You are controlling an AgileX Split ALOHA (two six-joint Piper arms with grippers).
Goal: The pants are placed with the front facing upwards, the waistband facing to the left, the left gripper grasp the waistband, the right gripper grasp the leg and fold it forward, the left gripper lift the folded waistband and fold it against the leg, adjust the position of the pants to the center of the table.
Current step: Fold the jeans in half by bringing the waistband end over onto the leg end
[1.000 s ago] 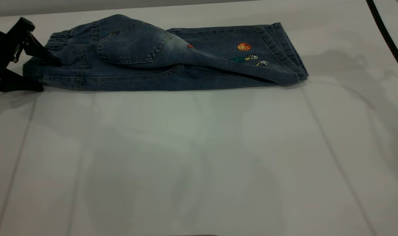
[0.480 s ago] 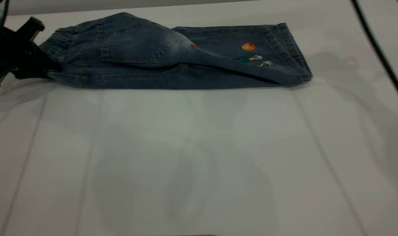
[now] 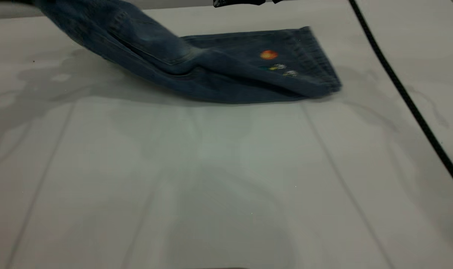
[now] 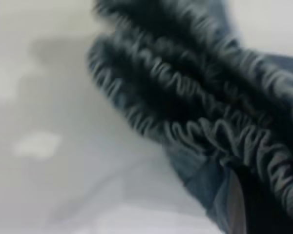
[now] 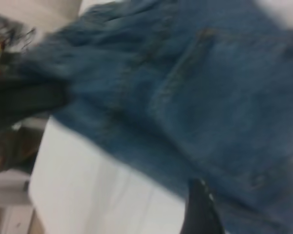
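Hanging slanted from above the exterior view's upper left corner, the pants [image 3: 196,63] are being held up by the waistband [image 4: 195,122], while the leg end is lying on the tabletop [image 3: 226,179]. The left gripper is shut on the waistband and the right gripper is partly open.

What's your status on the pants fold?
Left hand shut on waistband, raised off table. Pants: leg end flat on table. Right hand hovering over pants. Cable right of pants.

Thick black braided cable [image 3: 405,97]
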